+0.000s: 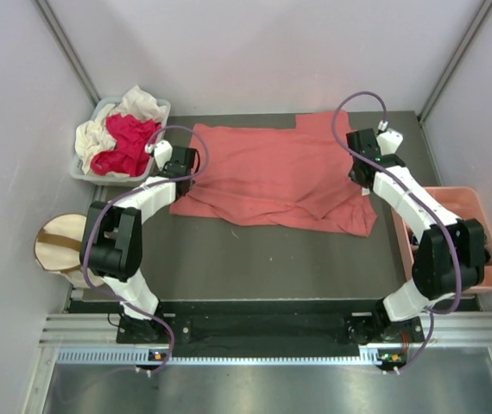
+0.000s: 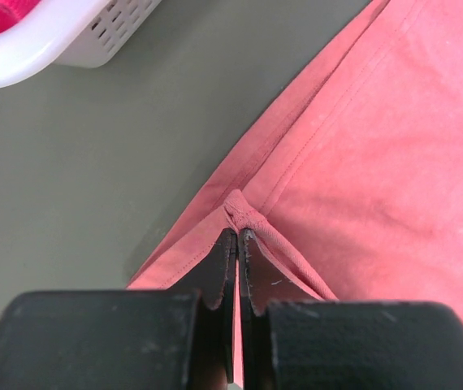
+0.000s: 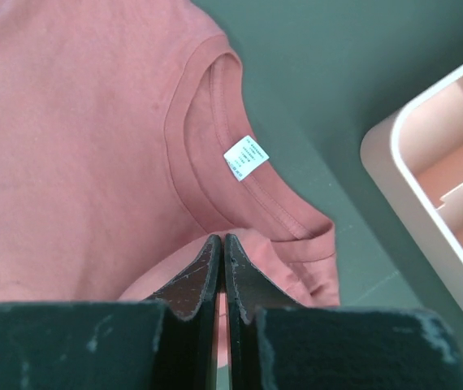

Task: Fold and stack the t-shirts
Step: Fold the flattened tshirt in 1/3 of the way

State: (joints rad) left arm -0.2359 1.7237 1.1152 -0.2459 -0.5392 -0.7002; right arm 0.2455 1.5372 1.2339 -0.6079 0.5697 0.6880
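Salmon-pink shirt (image 1: 272, 177) spread mid-table, not yet folded; magenta-red shirt (image 1: 129, 142) and cream-white shirt (image 1: 91, 136) heaped in grey basket (image 1: 163, 107), nothing stacked. Left gripper (image 2: 237, 236) clenched on a hem pleat; right gripper (image 3: 221, 240) seemingly clamped on cloth below the collar. Wrist views alone: both pinches. Overhead alone: whole layout.

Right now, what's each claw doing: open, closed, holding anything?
Left claw: closed, pinching the salmon-pink shirt at its hem.
Right claw: closed, pinching the same shirt near the collar.
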